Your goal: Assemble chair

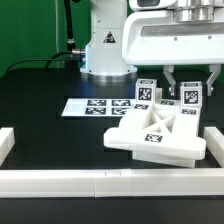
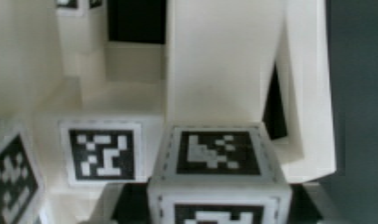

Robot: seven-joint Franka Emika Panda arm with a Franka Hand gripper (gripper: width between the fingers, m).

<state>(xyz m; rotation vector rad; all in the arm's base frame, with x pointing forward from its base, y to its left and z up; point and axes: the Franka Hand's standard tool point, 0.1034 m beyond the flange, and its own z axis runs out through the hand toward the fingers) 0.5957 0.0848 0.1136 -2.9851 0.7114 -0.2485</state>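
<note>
Nearest us, the long low border rail (image 1: 110,183) runs across the front of the black table (image 1: 40,110).

Behind it we see the chair's flat frame (image 1: 155,135) lying tilted against the rail at the exterior view's right, with small tagged cubes (image 1: 146,93) standing just behind it. Our gripper (image 1: 191,92) hangs over those parts, clenched on a tagged white block (image 2: 216,150), which fills the wrist view between the fingers (image 2: 296,90). Left of the frame lies the marker board (image 1: 95,105); the arm's white base (image 1: 103,45) stands behind.
</note>
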